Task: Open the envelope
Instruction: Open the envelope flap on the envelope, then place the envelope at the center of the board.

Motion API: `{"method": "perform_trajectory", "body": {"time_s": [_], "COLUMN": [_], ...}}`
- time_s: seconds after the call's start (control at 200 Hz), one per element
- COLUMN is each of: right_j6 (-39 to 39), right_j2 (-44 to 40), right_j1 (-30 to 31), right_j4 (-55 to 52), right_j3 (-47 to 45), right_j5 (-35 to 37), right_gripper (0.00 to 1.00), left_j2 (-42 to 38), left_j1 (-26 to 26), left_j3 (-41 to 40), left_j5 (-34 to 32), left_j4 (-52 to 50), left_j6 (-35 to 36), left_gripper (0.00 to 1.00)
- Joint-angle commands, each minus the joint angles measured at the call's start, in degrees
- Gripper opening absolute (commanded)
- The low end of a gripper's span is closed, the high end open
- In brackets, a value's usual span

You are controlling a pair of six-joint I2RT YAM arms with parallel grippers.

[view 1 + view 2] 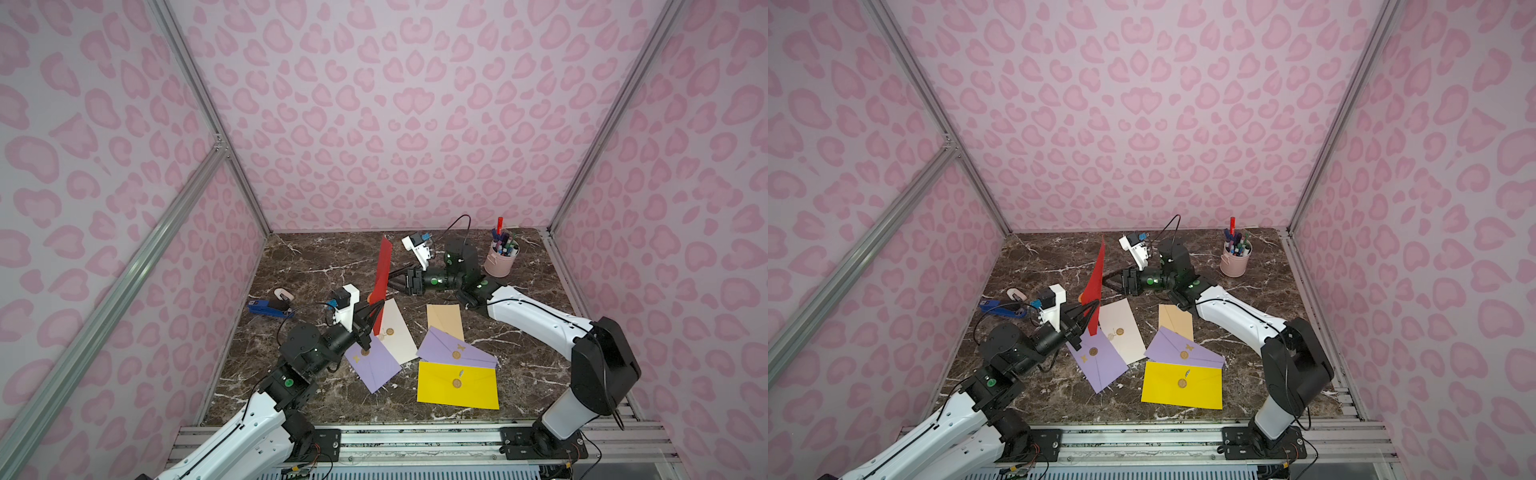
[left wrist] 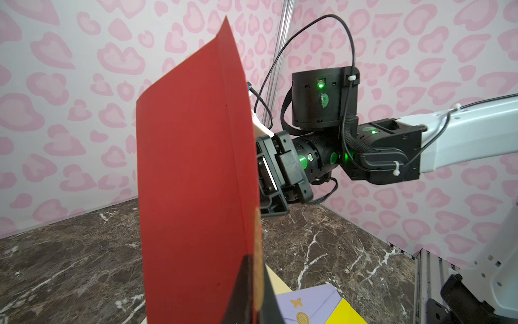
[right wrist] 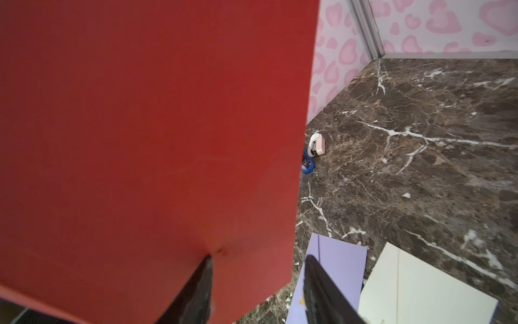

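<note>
Closest to me, the yellow envelope (image 1: 457,384) lies flat on the marble table (image 1: 519,374). Just beyond it, my left gripper (image 1: 374,316) is clamped tight on the lower corner of the red envelope (image 1: 384,270), which stands nearly upright above the table. Farther back, my right gripper (image 1: 392,280) has its 2 jaws parted, with the envelope's face in front of them, unpinched. The pen cup (image 1: 500,262) sits near the back wall.

Soft even light, faint shadows, bowed edges, red envelope (image 3: 145,134) blurred
</note>
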Motion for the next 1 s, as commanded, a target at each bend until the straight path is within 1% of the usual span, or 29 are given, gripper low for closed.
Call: {"method": "perform_trajectory", "body": {"time_s": [0.0, 0.095, 0.15, 0.275, 0.4, 0.595, 0.73, 0.855, 0.995], "right_j6": [-0.27, -0.6, -1.29, -3.56, -5.65, -7.58, -8.3, -8.95, -9.53], "right_j2": [-0.73, -2.96, -4.48, -8.35, -11.78, -14.9, -15.91, -16.33, -16.43], "right_j1": [-0.52, -1.87, -2.64, -3.7, -3.82, -3.81, -4.36, -5.39, -6.82], "right_j4": [0.31, -1.07, -3.0, -7.27, -10.89, -13.23, -13.44, -13.4, -13.06], "right_j3": [-0.23, -1.88, -2.64, -4.22, -4.74, -6.01, -7.72, -9.14, -10.55], "right_j5": [1.2, 3.93, 6.65, 12.73, 16.92, 19.5, 19.84, 19.19, 17.7], "right_gripper": [0.53, 0.53, 0.53, 0.53, 0.53, 0.53, 0.53, 0.53, 0.53], "left_j2": [-0.61, -1.03, -0.64, 2.09, 7.92, 23.16, 33.89, 42.51, 50.85], "left_j1": [0.16, 0.68, 1.53, 5.61, 10.36, 18.98, 24.98, 30.85, 35.86], "left_j3": [0.64, 0.88, 1.31, 3.18, 7.93, 20.44, 29.0, 34.27, 38.35], "left_j5": [-3.3, -7.33, -8.39, -6.84, -4.13, 4.12, 10.23, 20.99, 29.47], "left_j4": [0.72, -0.55, -1.27, -1.51, -2.49, -7.41, -11.46, -10.48, -10.11], "left_j6": [-0.18, -0.47, -0.89, -2.97, -4.56, -6.04, -5.97, -7.42, -9.21], "left_gripper": [0.04, 0.04, 0.04, 0.04, 0.04, 0.04, 0.04, 0.04, 0.04]}}
